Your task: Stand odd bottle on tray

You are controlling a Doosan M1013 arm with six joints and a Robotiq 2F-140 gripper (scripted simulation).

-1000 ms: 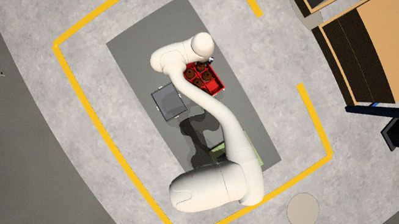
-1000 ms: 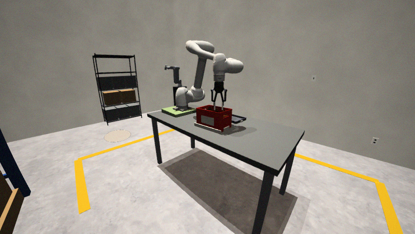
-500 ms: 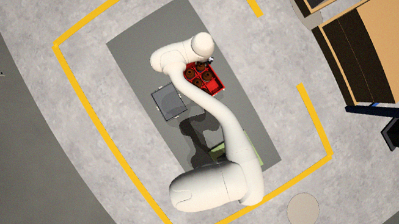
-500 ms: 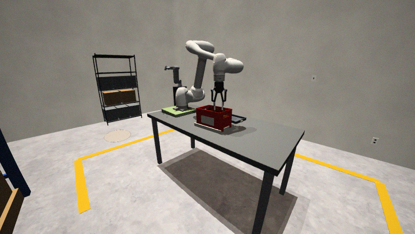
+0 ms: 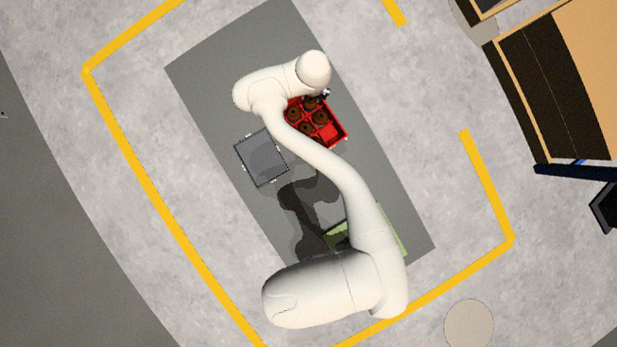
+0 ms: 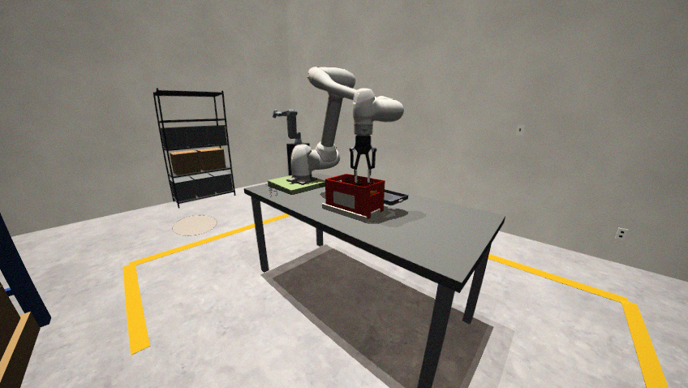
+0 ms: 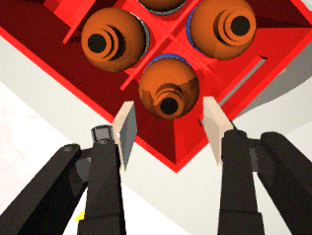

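The red crate (image 5: 345, 132) (image 6: 362, 204) (image 7: 149, 150) stands on the table with brown bottles upright in its cells. The tray (image 5: 261, 157) (image 6: 396, 196) lies beside it with nothing on it. My gripper (image 6: 363, 181) (image 7: 169, 114) points down over a crate corner, partly open. Its fingers stand on either side of the corner bottle (image 7: 169, 81), with a gap showing on both sides of the neck. Two bottles (image 7: 123, 51) (image 7: 206, 41) stand to either side behind it, and another (image 7: 163, 6) is cut off by the wrist view's top edge. The arm partly covers the crate in the top view.
The grey table (image 5: 226, 77) (image 6: 443, 231) carries the crate, tray and the arm's green base plate (image 5: 393, 231) (image 6: 294, 185). Crate walls and red dividers (image 7: 143, 69) stand close around the bottles. One crate cell at the lower right in the top view is empty.
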